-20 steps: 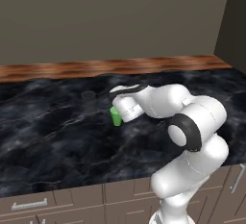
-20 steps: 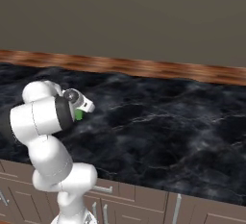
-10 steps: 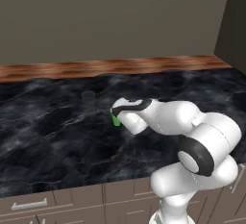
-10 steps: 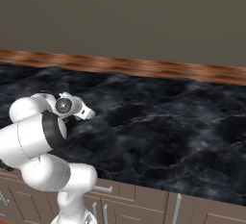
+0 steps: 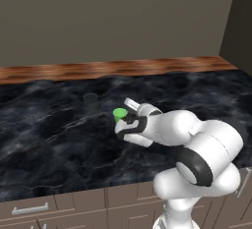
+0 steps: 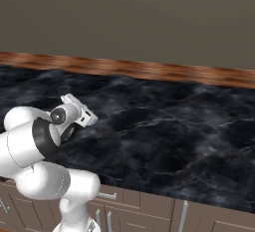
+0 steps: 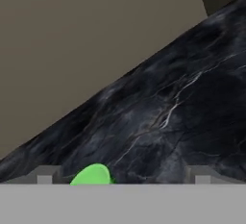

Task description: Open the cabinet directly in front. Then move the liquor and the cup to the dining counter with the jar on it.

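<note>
The green cup sits low over the dining counter, right at the tip of the arm, and from the left base view its rim faces up while its lower part is hidden behind the dark end of the hand. In the hand view the cup peeks up as a green curve at the bottom, nearer the left fingertip than the right, with the two grey fingertips standing well apart on either side. The gripper looks spread wider than the cup, but I cannot tell whether a finger touches it or whether the cup rests on the slab or hangs just above it. The counter is black marble with white veins, and a brown wooden strip runs along its far edge against the plain grey-brown wall. A faint clear jar stands on the marble a little behind and to the left of the cup, hard to make out against the dark stone. From the right base view the white arm folds over the near edge of the counter, its wrist block pointing out over the marble. Below the near edge run taupe drawer fronts with silver handles.
</note>
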{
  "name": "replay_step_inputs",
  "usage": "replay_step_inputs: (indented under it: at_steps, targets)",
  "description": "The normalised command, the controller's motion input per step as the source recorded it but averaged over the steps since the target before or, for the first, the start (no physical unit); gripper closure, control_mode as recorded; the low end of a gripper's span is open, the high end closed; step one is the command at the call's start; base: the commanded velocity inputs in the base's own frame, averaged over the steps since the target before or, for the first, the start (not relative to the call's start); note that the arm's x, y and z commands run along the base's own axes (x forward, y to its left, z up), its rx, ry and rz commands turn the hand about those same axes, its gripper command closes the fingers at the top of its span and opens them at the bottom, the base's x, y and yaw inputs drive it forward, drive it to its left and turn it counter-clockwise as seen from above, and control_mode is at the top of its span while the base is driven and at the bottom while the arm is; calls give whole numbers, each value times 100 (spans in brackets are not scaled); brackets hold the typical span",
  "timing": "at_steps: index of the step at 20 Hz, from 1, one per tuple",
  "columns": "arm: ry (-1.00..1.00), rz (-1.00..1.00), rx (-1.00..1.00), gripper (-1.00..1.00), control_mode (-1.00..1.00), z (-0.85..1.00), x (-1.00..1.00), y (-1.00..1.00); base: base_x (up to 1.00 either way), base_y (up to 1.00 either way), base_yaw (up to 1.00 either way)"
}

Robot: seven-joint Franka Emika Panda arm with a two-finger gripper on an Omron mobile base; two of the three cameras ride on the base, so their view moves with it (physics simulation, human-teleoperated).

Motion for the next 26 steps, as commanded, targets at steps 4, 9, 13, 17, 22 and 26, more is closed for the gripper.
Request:
replay_step_inputs:
  at_steps: [4, 9, 13, 17, 22, 26]
  targets:
    - [4, 0, 9, -100, -100, 100, 0, 0, 0, 0, 0]
    - [24, 0, 3, -100, -100, 100, -14, 0, 0, 0, 0]
    - [48, 0, 0, -100, -100, 100, -54, 0, 0, 0, 0]
    - [61, 0, 0, -100, -100, 100, -76, 0, 0, 0, 0]
    - [67, 0, 0, -100, -100, 100, -84, 0, 0, 0, 0]
    - [39, 1, -3, -100, -100, 34, -100, 0, 0, 0, 0]
